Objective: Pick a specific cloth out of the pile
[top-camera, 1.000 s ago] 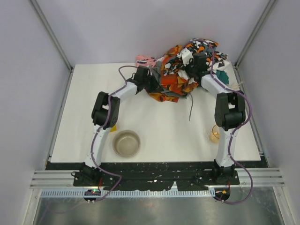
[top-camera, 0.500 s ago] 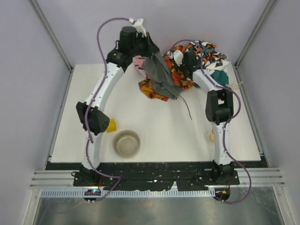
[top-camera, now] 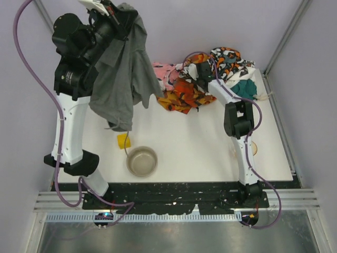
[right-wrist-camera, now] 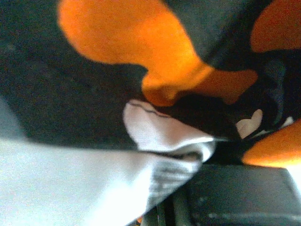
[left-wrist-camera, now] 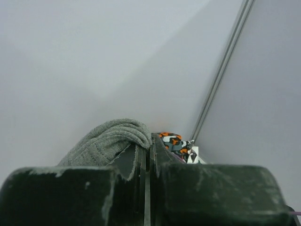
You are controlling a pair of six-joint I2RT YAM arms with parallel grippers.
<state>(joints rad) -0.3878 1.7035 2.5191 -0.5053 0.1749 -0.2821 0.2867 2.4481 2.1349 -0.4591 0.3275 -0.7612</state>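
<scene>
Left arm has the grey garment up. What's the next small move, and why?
Probably swing the left gripper away from the pile and lower, laying the grey garment on bare table. It hangs free from shut jaws, clear of the pile, so only placing it apart seems left.

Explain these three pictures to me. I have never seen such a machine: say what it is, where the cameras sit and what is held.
These are two robot arms bolted at the near edge of a white table, each ending in two-finger jaws. The wide picture comes from a fixed camera above and behind them; the other two come from cameras on the wrists. The left arm is raised high, its jaws shut on a large grey cloth that hangs above the table; its wrist view shows the pinch. The right arm reaches into the pile of patterned fabrics, jaws shut, apparently on a white fold. A bowl and a small yellow object also lie on the table.
</scene>
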